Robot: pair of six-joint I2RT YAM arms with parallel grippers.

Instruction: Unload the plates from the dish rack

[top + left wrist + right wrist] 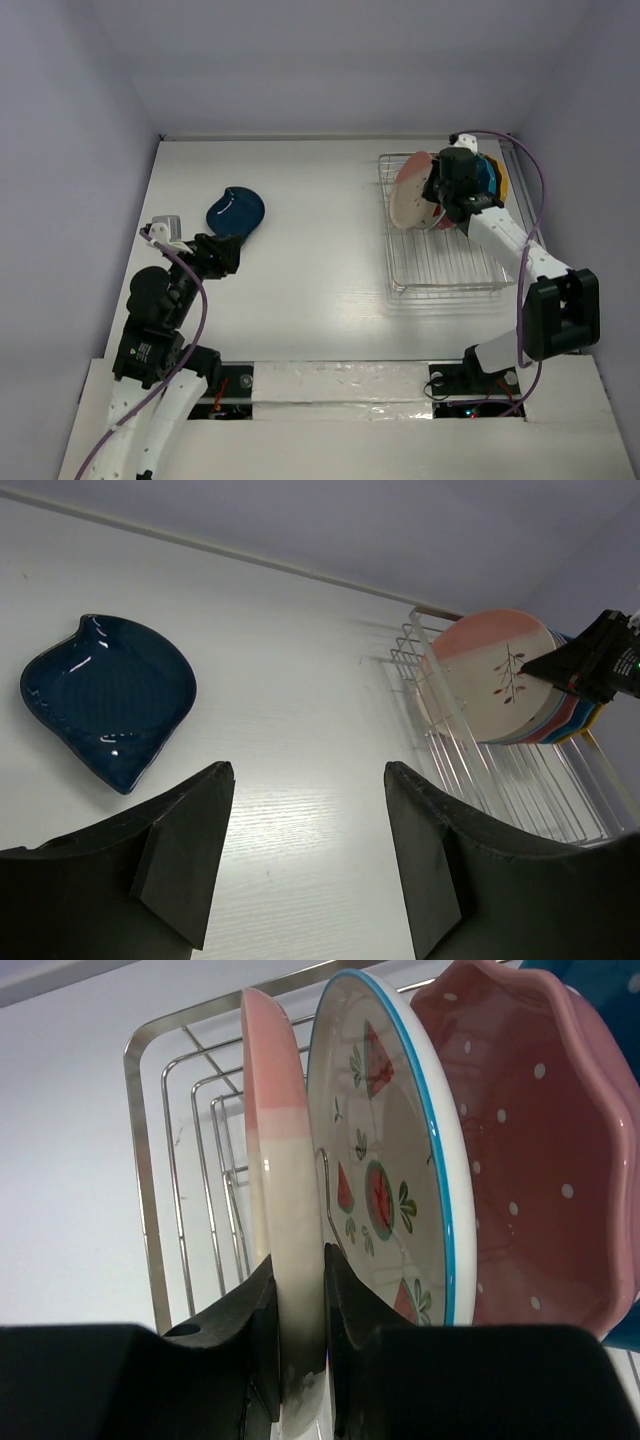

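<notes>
Looks like a robotics lab cell: bare lavender walls (70, 120) boxing a white counter (310, 240), cabled robot arms (150, 350) bolted on.

Wide bare table (320, 230) between dark blue plate (235, 212) and dish rack (440, 272); fruit plate (390, 1160) crowds cream-and-pink plate (280, 1210), only narrow gap

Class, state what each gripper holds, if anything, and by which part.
The right gripper pinches the cream-and-pink plate by its rim; the left gripper is open, holding nothing.

Lone plate (105, 700): dark blue; first racked plate (280, 1210): pink over cream. Second plate (385, 1180): white, blue rim, red fruit.
</notes>
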